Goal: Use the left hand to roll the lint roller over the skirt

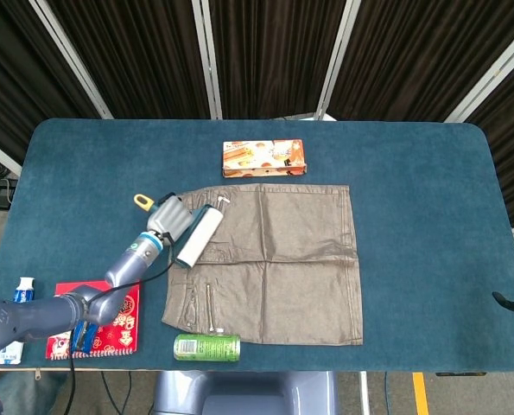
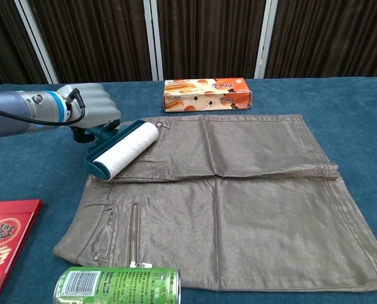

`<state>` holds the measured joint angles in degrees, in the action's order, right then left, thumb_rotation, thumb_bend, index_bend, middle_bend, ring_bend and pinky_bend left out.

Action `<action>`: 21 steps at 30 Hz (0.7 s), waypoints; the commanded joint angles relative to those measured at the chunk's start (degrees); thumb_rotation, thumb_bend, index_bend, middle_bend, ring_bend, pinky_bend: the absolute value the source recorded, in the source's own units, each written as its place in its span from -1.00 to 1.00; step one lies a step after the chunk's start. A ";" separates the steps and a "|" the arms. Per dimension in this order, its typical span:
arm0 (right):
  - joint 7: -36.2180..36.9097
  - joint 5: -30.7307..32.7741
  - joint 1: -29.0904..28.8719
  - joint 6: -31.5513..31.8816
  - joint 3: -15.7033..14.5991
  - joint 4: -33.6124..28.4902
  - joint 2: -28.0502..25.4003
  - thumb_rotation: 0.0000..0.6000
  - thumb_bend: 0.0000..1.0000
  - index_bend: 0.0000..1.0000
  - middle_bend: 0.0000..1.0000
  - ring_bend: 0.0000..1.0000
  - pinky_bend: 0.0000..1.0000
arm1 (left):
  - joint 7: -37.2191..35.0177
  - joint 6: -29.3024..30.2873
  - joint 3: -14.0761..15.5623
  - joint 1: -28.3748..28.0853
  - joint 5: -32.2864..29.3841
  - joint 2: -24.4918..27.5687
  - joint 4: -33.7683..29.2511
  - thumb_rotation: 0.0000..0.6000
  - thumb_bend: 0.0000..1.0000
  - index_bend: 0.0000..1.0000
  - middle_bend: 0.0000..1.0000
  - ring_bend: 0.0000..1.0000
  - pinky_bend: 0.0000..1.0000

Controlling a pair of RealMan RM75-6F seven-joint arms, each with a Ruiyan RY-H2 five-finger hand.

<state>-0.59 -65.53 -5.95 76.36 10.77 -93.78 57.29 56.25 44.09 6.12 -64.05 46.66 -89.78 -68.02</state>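
Grey robot left hand (image 2: 93,104) gripping teal-framed white lint roller (image 2: 123,151) at left edge of taupe leather-look skirt (image 2: 239,202), orange snack box (image 2: 207,93) behind, green drink can (image 2: 118,286) lying in front, red packet (image 2: 1,237), blue tablecloth (image 2: 359,126)

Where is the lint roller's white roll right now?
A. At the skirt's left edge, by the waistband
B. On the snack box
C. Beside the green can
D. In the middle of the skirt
A: the lint roller, held by the left hand, sits at the left edge of the skirt, far from its middle.
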 commanded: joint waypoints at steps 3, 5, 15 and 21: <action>-0.19 0.03 -0.20 -0.25 0.02 -0.16 0.07 1.00 -1.00 -1.00 -1.00 -1.00 -1.00 | -1.73 -0.37 -0.14 0.60 1.87 0.41 0.33 1.00 0.50 0.09 0.03 -0.17 -0.11; -0.10 0.12 -0.25 -0.34 0.09 -0.16 0.03 1.00 -1.00 -1.00 -1.00 -1.00 -1.00 | -2.06 -0.35 -0.57 0.37 2.70 0.03 -0.27 1.00 0.50 0.09 0.03 -0.17 -0.11; 1.51 0.28 0.14 -0.23 0.33 0.15 -0.50 1.00 -1.00 -1.00 -1.00 -1.00 -1.00 | 1.34 0.26 -3.07 -2.84 4.46 -3.70 -4.04 1.00 0.50 0.09 0.03 -0.17 -0.10; 2.72 0.27 0.55 -0.12 0.39 0.43 -0.95 1.00 -1.00 -1.00 -1.00 -1.00 -1.00 | 6.31 1.09 -5.02 -6.03 2.99 -6.75 -7.07 1.00 0.50 0.09 0.03 -0.17 -0.10</action>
<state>2.04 -65.25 -5.45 76.24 11.17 -93.38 56.40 61.22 44.82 1.83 -69.01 50.31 -95.47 -74.07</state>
